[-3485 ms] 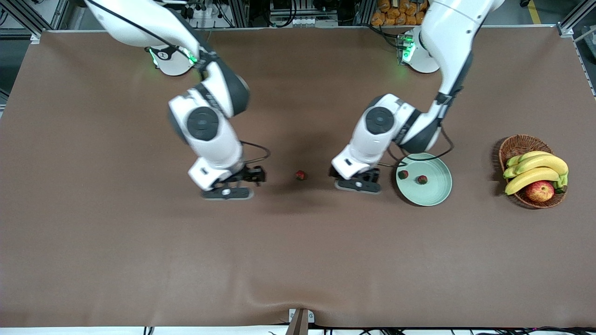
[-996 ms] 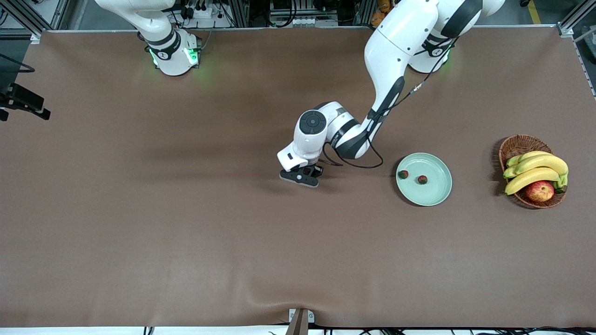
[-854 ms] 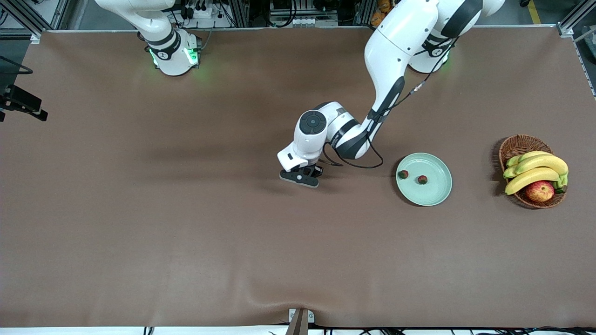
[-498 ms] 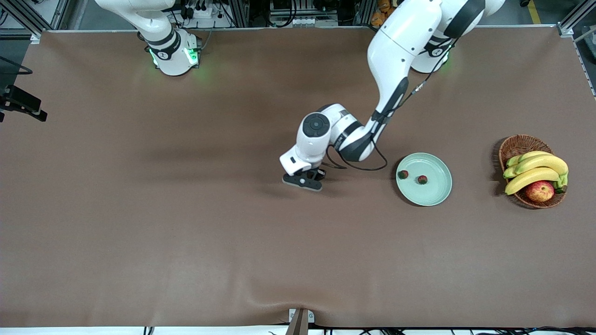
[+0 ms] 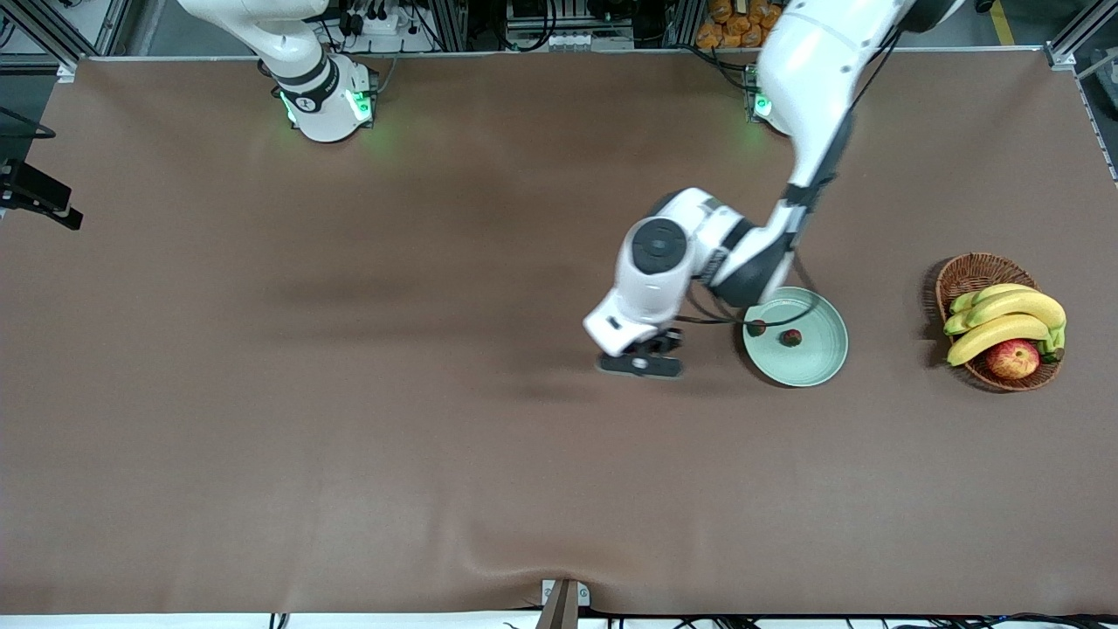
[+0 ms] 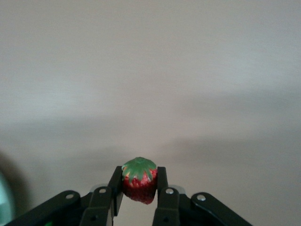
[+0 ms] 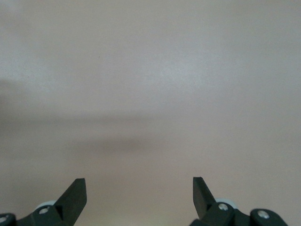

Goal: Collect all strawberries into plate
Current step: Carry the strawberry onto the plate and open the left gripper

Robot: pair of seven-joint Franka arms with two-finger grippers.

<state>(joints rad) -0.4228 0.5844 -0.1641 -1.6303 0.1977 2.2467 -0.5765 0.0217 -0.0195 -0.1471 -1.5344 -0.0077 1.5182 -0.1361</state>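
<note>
The left gripper hangs over bare brown table just beside the mint-green plate, its fingers clamped on a strawberry with the green top up. Two more strawberries lie in the plate, one near its rim on the side toward the right arm's end, the other about the middle. The right gripper waits off at the table's edge, spread wide

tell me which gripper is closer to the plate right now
Left. The left gripper, shut on a strawberry, is over the table just beside the plate. The right gripper waits open at the right arm's end.
</note>
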